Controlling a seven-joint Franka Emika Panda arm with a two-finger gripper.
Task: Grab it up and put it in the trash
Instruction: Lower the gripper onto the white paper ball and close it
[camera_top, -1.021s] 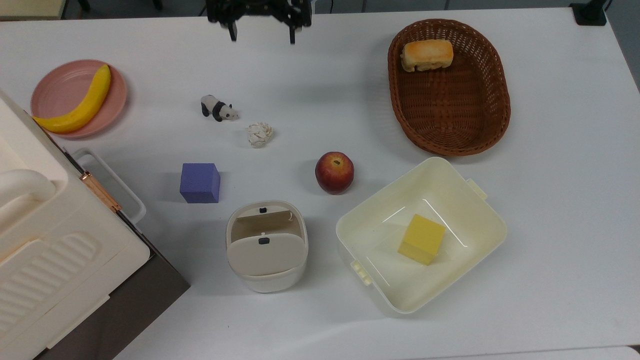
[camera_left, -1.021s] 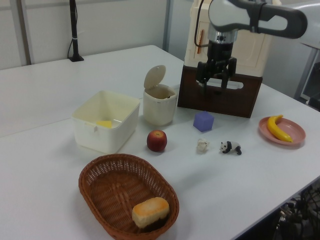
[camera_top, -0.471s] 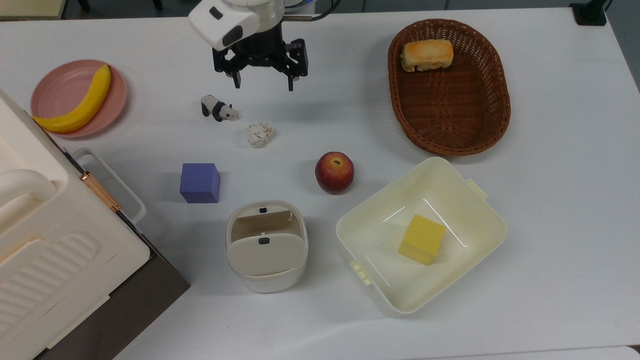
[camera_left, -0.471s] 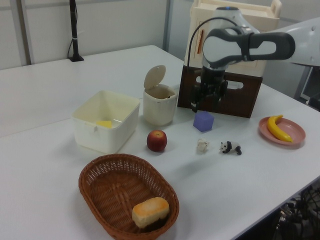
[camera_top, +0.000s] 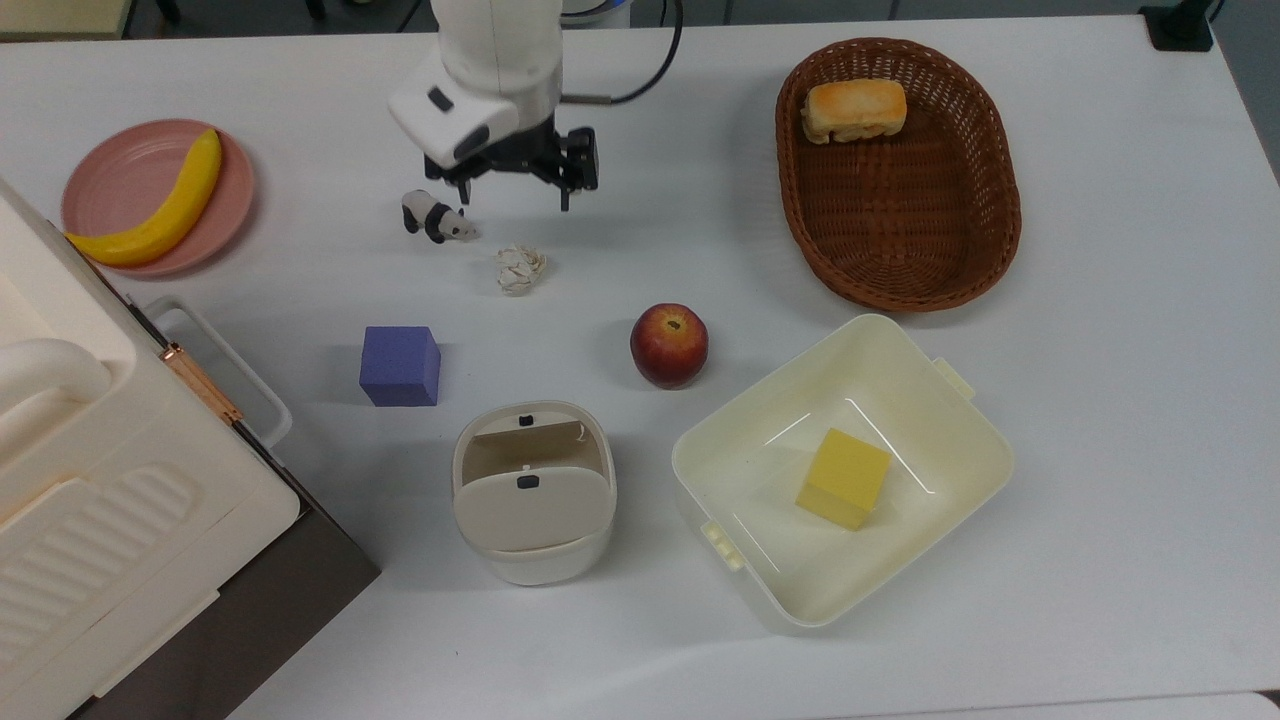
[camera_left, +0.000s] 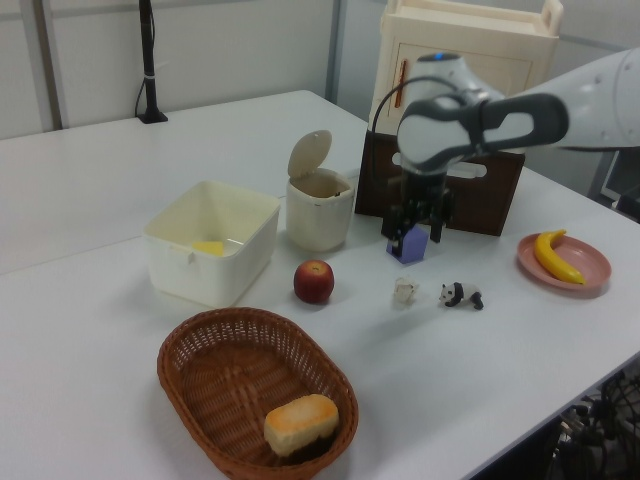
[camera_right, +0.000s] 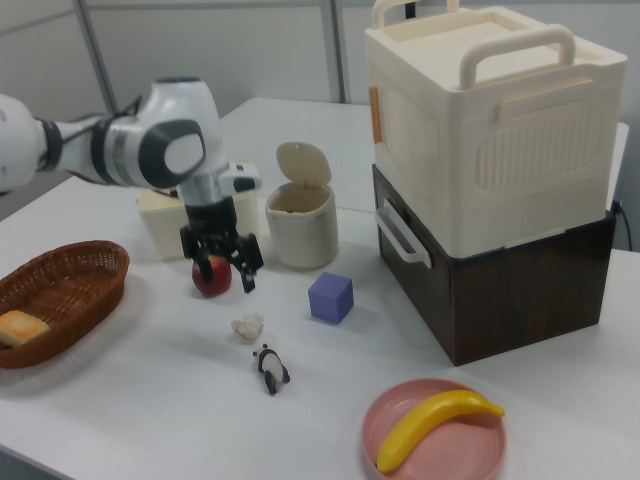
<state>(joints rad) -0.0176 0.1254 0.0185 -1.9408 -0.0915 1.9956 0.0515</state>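
The crumpled off-white paper ball (camera_top: 519, 270) lies on the white table between the panda figurine (camera_top: 437, 218) and the apple (camera_top: 669, 345); it also shows in the left view (camera_left: 404, 290) and the right view (camera_right: 246, 325). My gripper (camera_top: 514, 198) hangs open above the table, just toward the top view's upper edge from the ball, nothing between its fingers (camera_left: 414, 236) (camera_right: 220, 268). The small cream bin (camera_top: 533, 490) stands below the ball in the top view, its swing flap (camera_left: 308, 153) tipped up and the mouth open (camera_right: 300, 225).
A purple cube (camera_top: 400, 365) sits left of the bin. The square cream tub (camera_top: 700, 480) holds a yellow block. A wicker basket (camera_top: 900, 230) with bread is at the top view's upper right, a pink plate (camera_top: 120, 165) with a banana at the upper left, a big cream box (camera_top: 90, 500) at the lower left.
The gripper has moved from the top view's upper edge down toward the paper ball and come lower, staying open. Nothing on the table has moved.
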